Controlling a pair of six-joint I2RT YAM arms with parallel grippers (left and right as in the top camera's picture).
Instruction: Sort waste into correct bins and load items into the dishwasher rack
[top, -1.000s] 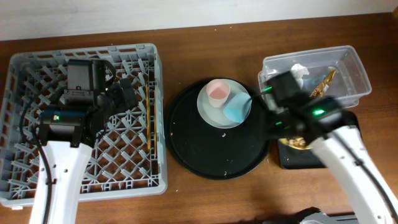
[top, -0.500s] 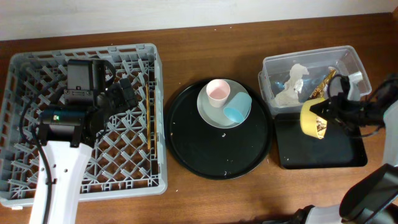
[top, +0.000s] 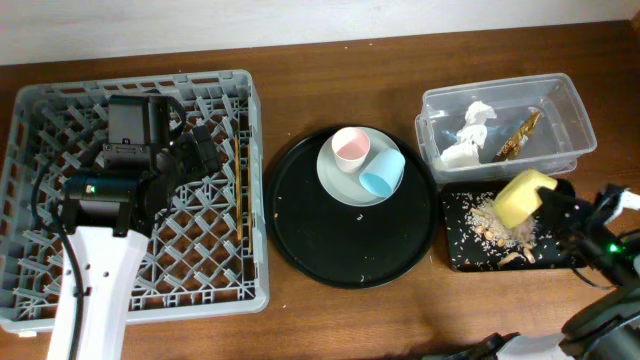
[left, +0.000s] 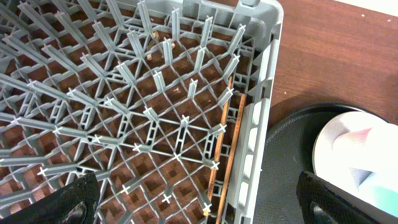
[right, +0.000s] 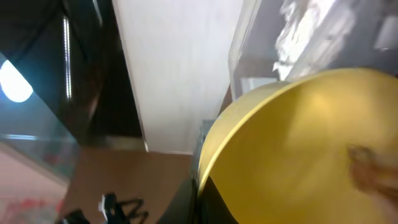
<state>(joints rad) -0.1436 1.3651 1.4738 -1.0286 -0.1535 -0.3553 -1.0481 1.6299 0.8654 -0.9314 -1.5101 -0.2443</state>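
The left gripper's (left: 205, 202) two black fingertips (left: 74, 199) sit at the bottom corners of the left wrist view, wide apart with nothing between them. They hover over the right-hand part of the dishwasher rack (left: 155, 112). Below them, the thin wooden chopsticks (left: 224, 155) lie lengthwise just inside the rack's right wall. In the overhead view the rack (top: 250, 290) fills the left of the frame, with the left arm stretched across it. At the right edge of that view, the right gripper (top: 548, 200) appears clamped on the rim of the yellow bowl (top: 520, 198), though the fingers themselves are hard to make out. The bowl is held tilted above the shallow black tray (top: 460, 258). Brown food scraps (top: 492, 225) lie scattered over the tray floor under and beside it. The lower right of the right wrist view is filled by the bowl's yellow curve (right: 298, 155). Just above the tray, at the upper right, the clear tub (top: 582, 125) holds the white napkin (top: 470, 125) and the brown-gold wrapper (top: 520, 135). In the centre of the frame, the large round black tray (top: 310, 235) carries the pale plate (top: 335, 180). The pink cup (top: 350, 148) stands upright on the plate, and the light-blue cup (top: 382, 172) lies on its side against it.
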